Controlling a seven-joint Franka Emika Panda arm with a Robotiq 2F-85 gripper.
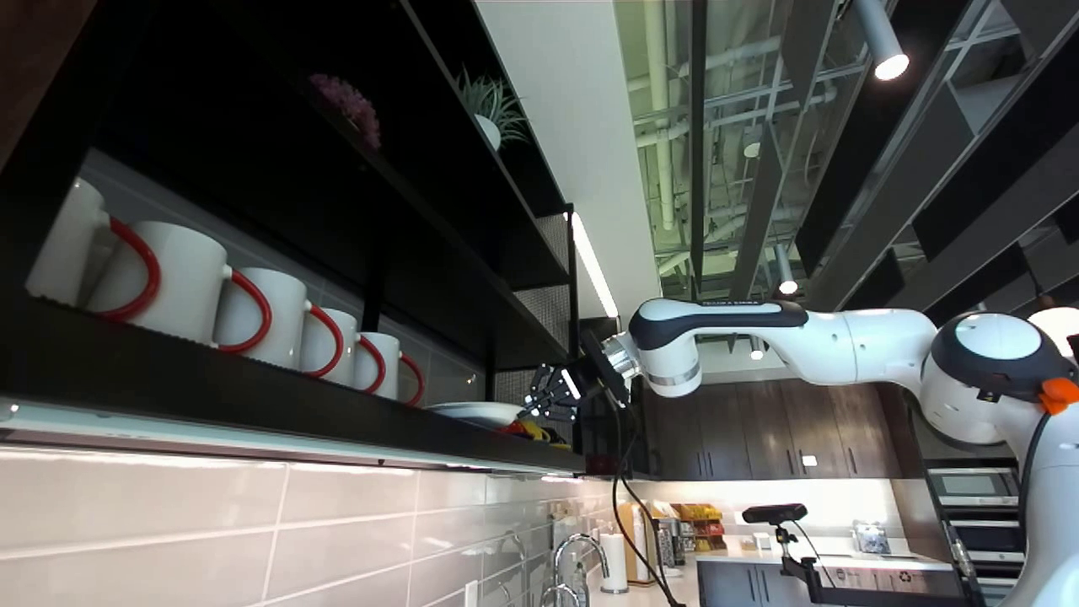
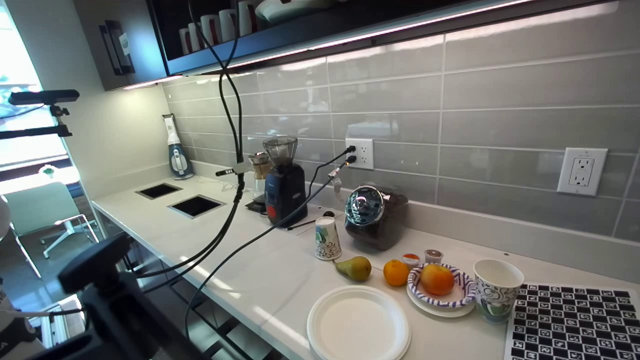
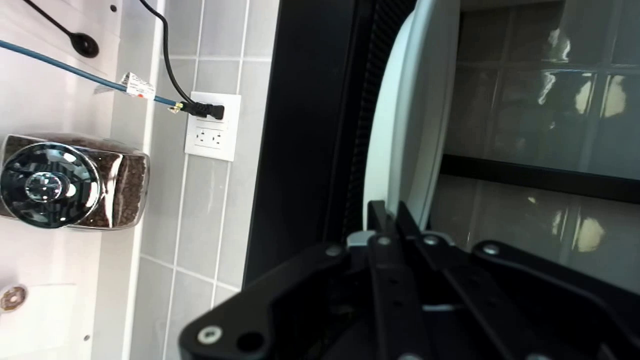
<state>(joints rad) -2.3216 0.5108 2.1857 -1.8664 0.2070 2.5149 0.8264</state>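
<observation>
Gripper (image 3: 393, 207) narrow, at rim of plate (image 1: 475, 411); whether pinched, cannot tell. Plate on shelf (image 1: 278, 392), lower centre in an exterior view; shelf likely bears weight, rim protruding for access.

- "FRANKA EMIKA" stands in small letters on the robot arm (image 1: 851, 344).
- A recycling sign shows on the grey panel (image 1: 877, 579).
- The cable tag (image 3: 138, 86) is too small to read.
</observation>
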